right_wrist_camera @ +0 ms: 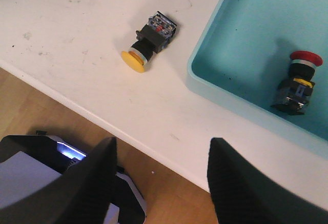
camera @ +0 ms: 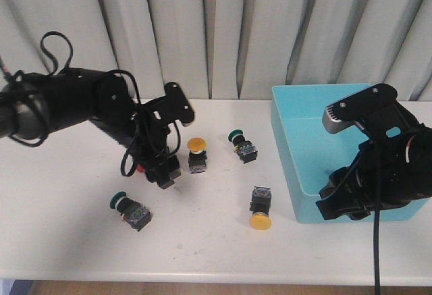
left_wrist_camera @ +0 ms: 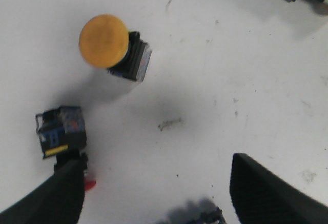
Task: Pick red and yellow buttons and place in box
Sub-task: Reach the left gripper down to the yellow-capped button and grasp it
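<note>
My left gripper [camera: 165, 173] is open and empty, low over the table. In the left wrist view [left_wrist_camera: 159, 198] a red button [left_wrist_camera: 60, 131] lies on the table below one finger [left_wrist_camera: 56, 198], its cap half hidden. A yellow button [camera: 196, 152] stands just beyond it, also in the left wrist view [left_wrist_camera: 105, 42]. A second yellow button [camera: 260, 208] lies by the turquoise box [camera: 297, 146]; the right wrist view shows it too [right_wrist_camera: 146, 42]. My right gripper [camera: 341, 200] is open and empty over the table's front edge. One red button [right_wrist_camera: 297, 83] lies inside the box.
Two green-capped buttons lie on the table, one near the middle back [camera: 241, 145] and one front left [camera: 129, 210]. The table's front edge [right_wrist_camera: 102, 126] and the wooden floor show under my right gripper. A curtain hangs behind the table.
</note>
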{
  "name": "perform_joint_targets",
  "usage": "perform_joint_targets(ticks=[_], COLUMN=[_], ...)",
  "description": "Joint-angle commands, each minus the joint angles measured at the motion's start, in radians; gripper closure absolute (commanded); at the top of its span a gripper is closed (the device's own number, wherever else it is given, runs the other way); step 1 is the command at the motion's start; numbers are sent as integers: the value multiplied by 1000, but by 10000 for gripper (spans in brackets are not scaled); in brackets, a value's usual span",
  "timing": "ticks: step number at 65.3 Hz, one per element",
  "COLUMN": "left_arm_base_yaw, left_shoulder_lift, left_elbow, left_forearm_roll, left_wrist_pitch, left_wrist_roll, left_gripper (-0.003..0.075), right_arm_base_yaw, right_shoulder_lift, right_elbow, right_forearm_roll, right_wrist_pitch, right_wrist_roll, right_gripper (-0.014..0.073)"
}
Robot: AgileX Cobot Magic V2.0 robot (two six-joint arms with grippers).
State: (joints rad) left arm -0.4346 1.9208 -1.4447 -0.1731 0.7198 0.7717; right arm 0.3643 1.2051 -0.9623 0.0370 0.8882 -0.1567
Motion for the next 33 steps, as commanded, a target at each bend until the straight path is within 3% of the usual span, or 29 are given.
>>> perform_joint_targets(ticks=[1,33], left_arm_base_yaw=[0,61], left_shoulder_lift=[4,328], left_elbow=[-98,-545], left_forearm_roll=[-91,-201], left_wrist_pitch=[-4,218], left_wrist_roll=[127,283], left_gripper=[166,166], right_arm_base_yaw=[2,2], right_shoulder_lift=[-26,-26], right_elbow=[-24,-24], right_forearm_roll=[20,58], right_wrist_pitch=[-57,-60], right_wrist_roll=[-33,-79], right_gripper=[193,193])
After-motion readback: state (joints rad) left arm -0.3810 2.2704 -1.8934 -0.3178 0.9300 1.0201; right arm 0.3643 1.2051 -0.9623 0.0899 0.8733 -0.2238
